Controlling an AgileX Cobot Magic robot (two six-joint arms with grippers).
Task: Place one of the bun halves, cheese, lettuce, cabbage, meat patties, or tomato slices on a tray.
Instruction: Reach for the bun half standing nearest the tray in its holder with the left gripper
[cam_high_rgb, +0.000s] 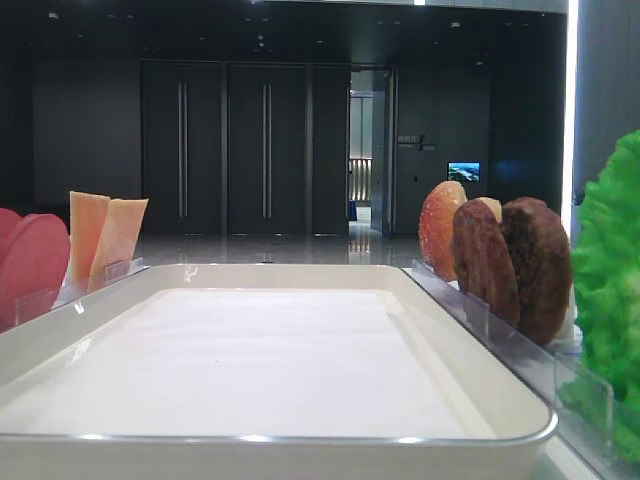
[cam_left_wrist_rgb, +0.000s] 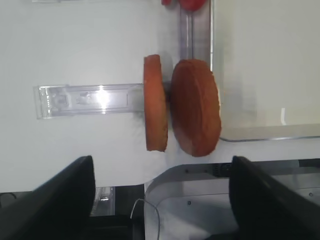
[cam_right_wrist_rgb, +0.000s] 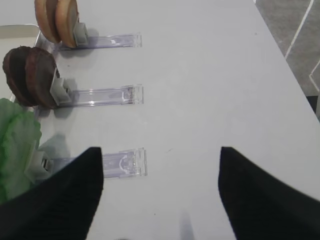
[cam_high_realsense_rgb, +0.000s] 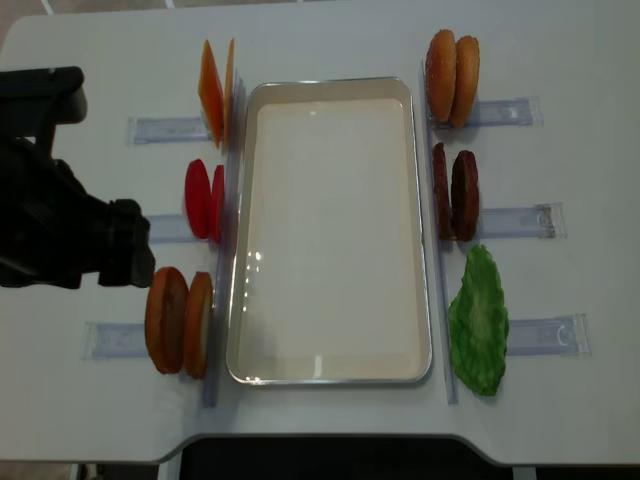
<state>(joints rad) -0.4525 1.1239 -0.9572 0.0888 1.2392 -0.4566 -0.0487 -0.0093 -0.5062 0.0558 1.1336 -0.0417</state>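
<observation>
Buns look the pick: the bun halves (cam_left_wrist_rgb: 182, 105) stand on edge in their clear holder (cam_left_wrist_rgb: 85, 100) at 12 o'clock of the left gripper (cam_left_wrist_rgb: 160, 195), jaws spread wide and empty. Light and stiff, probably; pinch one across its flat faces. Beyond sits the tray (cam_left_wrist_rgb: 270, 131), bare; right gripper (cam_right_wrist_rgb: 160, 190) also gapes empty.

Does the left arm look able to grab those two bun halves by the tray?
Probably yes: the left tool is open, the bun halves stand upright just ahead, nothing between.
</observation>
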